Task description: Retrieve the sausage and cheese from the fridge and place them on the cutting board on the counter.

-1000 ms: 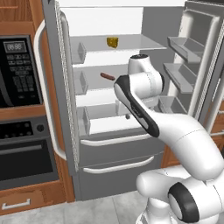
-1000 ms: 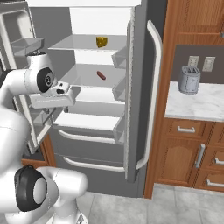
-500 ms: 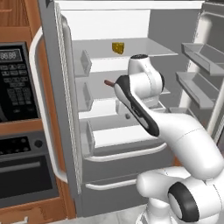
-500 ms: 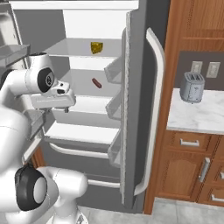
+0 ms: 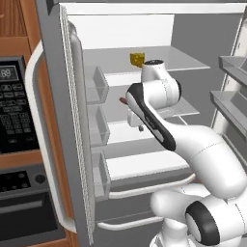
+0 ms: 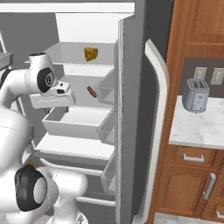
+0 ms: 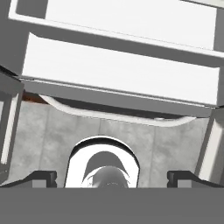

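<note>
The grey fridge [image 5: 54, 106] [image 6: 131, 109] stands with both doors open in front of me. The yellow cheese [image 5: 137, 59] [image 6: 91, 54] sits on the upper glass shelf. One shelf lower lies the dark red sausage [image 6: 92, 91], its end [image 5: 123, 101] peeking from behind my arm. My gripper [image 5: 139, 126] [image 6: 66, 109] [image 7: 114, 178] hangs just in front of the sausage's shelf and points down at the drawers, open with nothing between its fingers. The cutting board and the island counter are out of view.
Door bins [image 5: 96, 87] line the left door, and more bins [image 5: 231, 87] the right door. A white drawer [image 6: 74, 120] juts out below my hand. A black microwave [image 5: 14, 111] and oven stand left. A toaster [image 6: 195, 95] sits on the wall counter [image 6: 205, 127] at right.
Both base views have closed in on the fridge, so the base has driven nearer. The arm keeps its pose, and the hand now stands closer to the sausage's shelf.
</note>
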Controlling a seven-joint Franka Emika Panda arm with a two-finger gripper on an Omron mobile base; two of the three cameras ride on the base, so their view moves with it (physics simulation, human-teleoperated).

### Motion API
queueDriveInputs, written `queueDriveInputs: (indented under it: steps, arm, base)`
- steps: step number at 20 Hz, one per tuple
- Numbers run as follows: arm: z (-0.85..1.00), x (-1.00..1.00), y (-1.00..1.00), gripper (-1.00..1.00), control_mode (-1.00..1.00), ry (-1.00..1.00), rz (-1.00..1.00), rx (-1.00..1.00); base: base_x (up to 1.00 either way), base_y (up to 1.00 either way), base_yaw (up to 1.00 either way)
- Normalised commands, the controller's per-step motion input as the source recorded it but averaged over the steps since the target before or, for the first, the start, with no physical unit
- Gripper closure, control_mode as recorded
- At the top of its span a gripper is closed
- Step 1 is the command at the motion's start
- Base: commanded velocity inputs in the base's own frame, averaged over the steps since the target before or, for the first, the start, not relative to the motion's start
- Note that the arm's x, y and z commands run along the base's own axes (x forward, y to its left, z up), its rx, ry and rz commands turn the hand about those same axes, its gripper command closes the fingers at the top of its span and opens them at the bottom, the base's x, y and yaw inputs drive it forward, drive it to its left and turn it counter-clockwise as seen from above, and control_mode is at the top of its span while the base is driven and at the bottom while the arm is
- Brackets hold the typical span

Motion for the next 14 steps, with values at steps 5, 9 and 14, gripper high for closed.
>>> queueDriveInputs:
  steps: [5, 9, 14]
  arm:
    - [0.0, 0.0, 0.0, -1.0, 1.0, 0.0, 0.0, 0.0]
    - [0.0, 0.0, 0.0, -1.0, 1.0, 0.0, 0.0, 0.0]
    - [0.0, 0.0, 0.0, -1.0, 1.0, 0.0, 0.0, 0.0]
  base:
    - [0.53, 0.02, 0.0]
    - [0.26, 0.0, 0.0]
    - [0.0, 0.0, 0.0]
